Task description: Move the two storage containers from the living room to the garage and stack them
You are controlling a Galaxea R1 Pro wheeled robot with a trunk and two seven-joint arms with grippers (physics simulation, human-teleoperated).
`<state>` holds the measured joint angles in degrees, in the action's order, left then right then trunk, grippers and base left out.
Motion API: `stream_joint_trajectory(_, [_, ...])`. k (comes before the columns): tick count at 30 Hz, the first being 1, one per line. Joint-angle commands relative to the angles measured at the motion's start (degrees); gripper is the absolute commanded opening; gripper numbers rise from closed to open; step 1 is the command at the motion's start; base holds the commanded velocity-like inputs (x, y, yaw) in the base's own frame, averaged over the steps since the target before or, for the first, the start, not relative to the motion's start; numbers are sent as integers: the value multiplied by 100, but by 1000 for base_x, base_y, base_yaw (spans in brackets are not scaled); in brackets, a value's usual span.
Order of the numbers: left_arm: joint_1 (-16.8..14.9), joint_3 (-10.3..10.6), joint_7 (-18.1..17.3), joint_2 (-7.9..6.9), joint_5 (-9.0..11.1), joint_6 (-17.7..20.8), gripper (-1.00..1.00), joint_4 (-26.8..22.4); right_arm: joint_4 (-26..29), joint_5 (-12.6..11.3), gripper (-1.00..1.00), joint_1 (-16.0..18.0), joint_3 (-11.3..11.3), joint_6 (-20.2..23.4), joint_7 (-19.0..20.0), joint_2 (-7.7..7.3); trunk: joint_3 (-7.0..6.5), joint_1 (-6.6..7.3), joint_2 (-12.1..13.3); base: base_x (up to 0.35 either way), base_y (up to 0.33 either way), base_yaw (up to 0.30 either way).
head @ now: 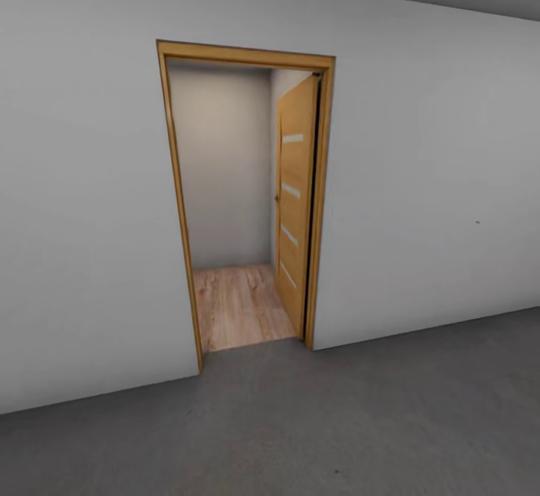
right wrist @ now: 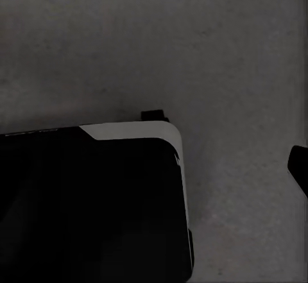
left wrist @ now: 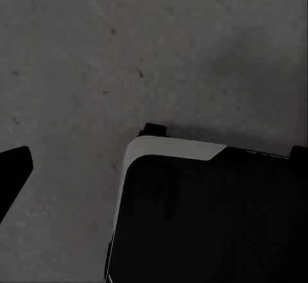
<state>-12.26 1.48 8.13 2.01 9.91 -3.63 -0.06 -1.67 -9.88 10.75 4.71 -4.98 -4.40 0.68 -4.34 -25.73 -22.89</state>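
A: Looking down past each wrist first, what is nearest?

B: Under the left wrist lies the mottled dark grey concrete floor (left wrist: 128, 52), with the robot's black, white-edged base (left wrist: 212, 219) close below the camera. A dark finger tip (left wrist: 13, 167) pokes in at each side edge. The right wrist view gives the mirror of that: the same base (right wrist: 90, 206), grey concrete around it, but only one plain dark finger tip (right wrist: 300, 167) at the edge.

A: So how do the hands stand, wide or narrow?

B: The left is wide, with a tip at each side edge of its view. Only one tip of the right hand is plain to see, so its gap is not shown. Nothing orange-red lies near any tip.

A: And farther out?

B: The head view carries the concrete on to a plain white-grey wall (head: 427, 181), then an orange-wood door frame (head: 174, 203) with the orange-wood door with four narrow glass slits (head: 295, 203) swung open. Beyond the threshold is light wood plank flooring (head: 240, 305) and a pale far wall.

A: Where are the two storage containers?

B: Not to be found here. I judge they lie somewhere beyond that doorway, towards the living room.

A: Which step, then?

B: Travel, I think: the robot stands in the garage facing out. The next move calls for lining the base up with the opening and driving through without clipping frame or door leaf. The head view alone gives the doorway; the wrist views alone give the base and finger tips.
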Motion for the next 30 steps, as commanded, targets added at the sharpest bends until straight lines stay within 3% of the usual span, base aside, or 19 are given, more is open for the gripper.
stream_joint_trajectory(1, [0,19,13,2,46,-23,100,6,-18,-58,100,6,48,-35,-8,3,2,-5,-3,313,-166,0])
stream_joint_trajectory(13, [1,16,13,1,46,-24,100,6,-18,-59,100,6,55,-40,-8,3,2,-5,-3,314,-115,28])
stream_joint_trajectory(30, [0,17,13,4,46,-20,100,6,-18,-58,100,6,56,-43,-8,3,2,-5,-3,319,-5,253])
